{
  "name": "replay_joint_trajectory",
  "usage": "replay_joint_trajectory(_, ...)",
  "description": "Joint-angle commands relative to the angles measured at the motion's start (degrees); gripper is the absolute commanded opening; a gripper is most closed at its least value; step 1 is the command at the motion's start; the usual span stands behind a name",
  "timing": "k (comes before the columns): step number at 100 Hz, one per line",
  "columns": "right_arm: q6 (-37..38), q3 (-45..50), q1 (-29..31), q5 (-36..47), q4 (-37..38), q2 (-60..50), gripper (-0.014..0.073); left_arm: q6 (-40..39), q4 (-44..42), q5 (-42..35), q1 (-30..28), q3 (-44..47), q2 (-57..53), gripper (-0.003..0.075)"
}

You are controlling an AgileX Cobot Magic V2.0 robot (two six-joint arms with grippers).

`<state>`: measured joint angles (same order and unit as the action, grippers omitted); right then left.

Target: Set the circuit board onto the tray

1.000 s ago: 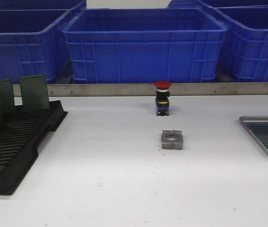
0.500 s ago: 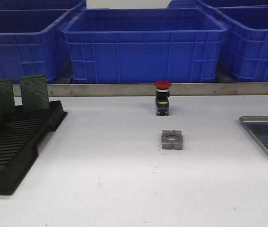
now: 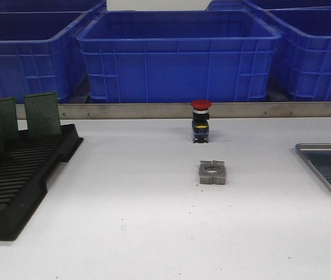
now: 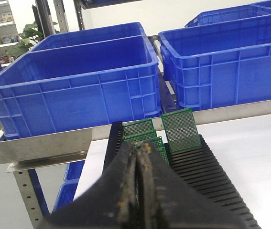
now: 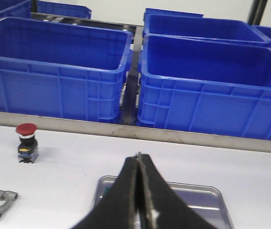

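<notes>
No objects moved since earlier; tray [image 5: 207, 198] just beyond right gripper [image 5: 138, 191], both grippers closed, empty.

tray [image 3: 328, 169] cut by frame edge; black rack [image 3: 19, 181] likewise cropped

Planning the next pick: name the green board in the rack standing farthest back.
The green perforated circuit board at the black slotted rack's rear edge; the others stand nearer the front.

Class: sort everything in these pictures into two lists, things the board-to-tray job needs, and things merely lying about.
Needed: circuit boards standing in the black rack; tray; left gripper and right gripper, both shut, empty.

Lying about: red push-button; grey metal clamp; blue bins.
</notes>
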<state>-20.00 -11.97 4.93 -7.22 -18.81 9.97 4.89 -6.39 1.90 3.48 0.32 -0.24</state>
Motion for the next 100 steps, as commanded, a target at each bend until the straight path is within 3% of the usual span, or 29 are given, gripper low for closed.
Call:
replay_joint_trajectory(1,14.2,-0.3,-0.2,6.7,14.4,-0.7,-0.0068,-0.7,0.1,-4.8,-0.3,2.2,-1.8,-0.0019)
replay_joint_trajectory(9,23.6,1.6,-0.4,9.2,21.9,-1.9,-0.0068,-0.7,0.1,-4.8,-0.3,2.2,-1.8,-0.0019)
replay_joint_trajectory(18,28.1,4.5,-1.6,12.3,26.3,-3.4,-0.0068,-0.7,0.1,-4.8,-0.3,2.2,-1.8,-0.0019)
replay_joint_trajectory(66,27.3,13.9,-3.2,16.0,22.1,-11.6,-0.0068,-0.7,0.1,-4.8,-0.3,2.2,-1.8,-0.0019)
replay_joint_trajectory(100,25.9,13.9,-3.2,16.0,22.0,-11.6,-0.0068,-0.7,0.1,-4.8,-0.3,2.2,-1.8,-0.0019)
